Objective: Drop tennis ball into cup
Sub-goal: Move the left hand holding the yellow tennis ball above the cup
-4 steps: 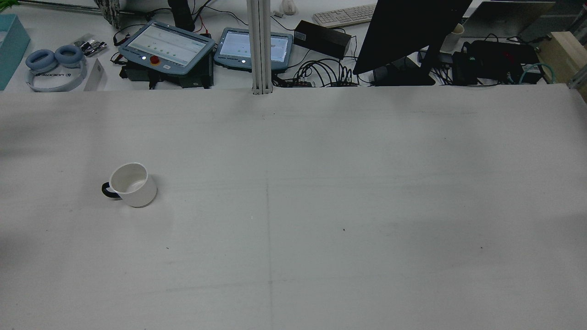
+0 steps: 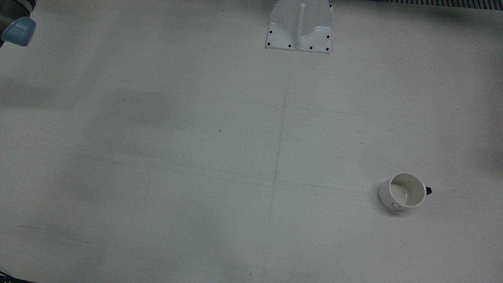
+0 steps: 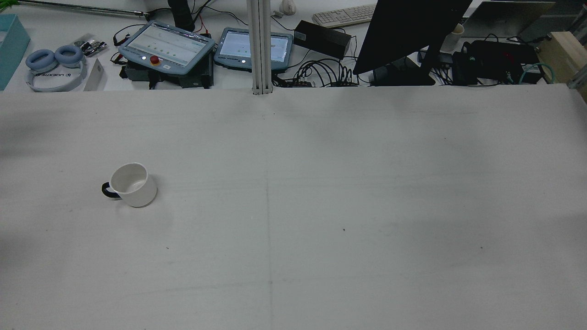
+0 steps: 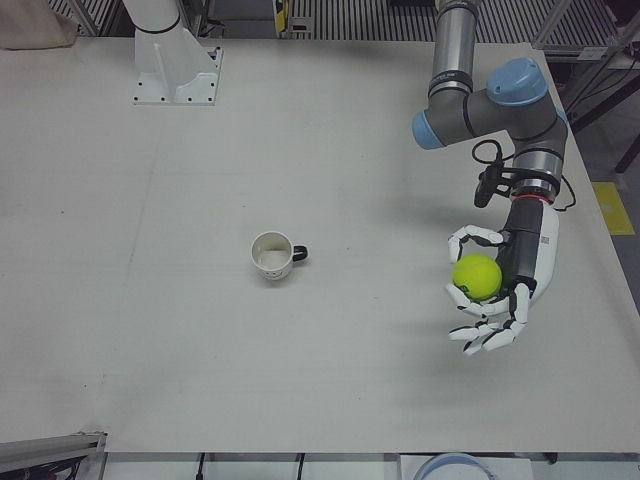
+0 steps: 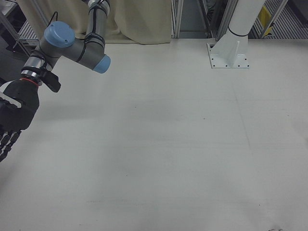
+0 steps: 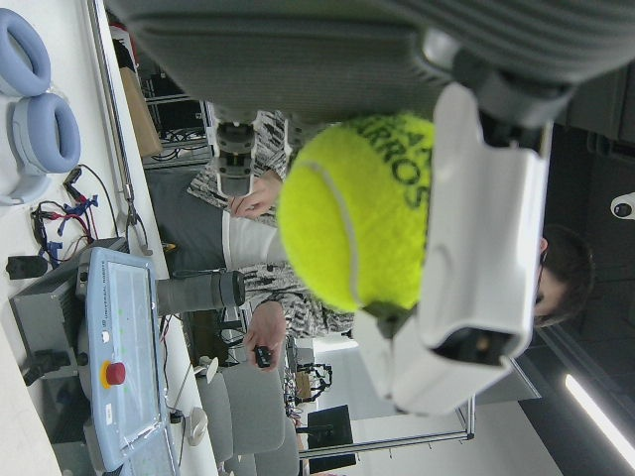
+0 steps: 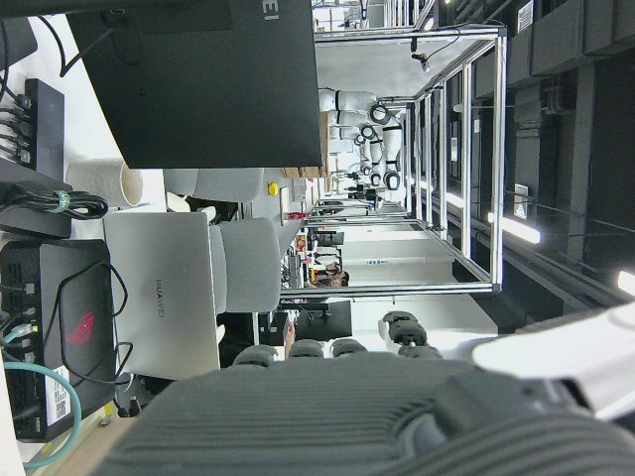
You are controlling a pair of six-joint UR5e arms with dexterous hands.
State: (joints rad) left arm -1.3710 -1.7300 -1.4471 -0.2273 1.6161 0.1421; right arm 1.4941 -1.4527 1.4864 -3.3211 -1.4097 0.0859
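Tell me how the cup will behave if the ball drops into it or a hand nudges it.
The cup looks rigid, like ceramic, so it should not flex. It stands upright and squat with a wide mouth, so it probably slides rather than tips. Its side handle could make it swivel when pushed. The ball held in the left hand may bounce inside it.

Rear and near-overhead front views face each other, sharing the table [image 3: 321, 183] and cup [image 2: 402, 191].

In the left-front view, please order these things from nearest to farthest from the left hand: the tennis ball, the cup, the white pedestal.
1. Tennis ball: held in the left hand.
2. Cup: mid-table, toward the view's left.
3. White pedestal: far corner, upper left of the view.
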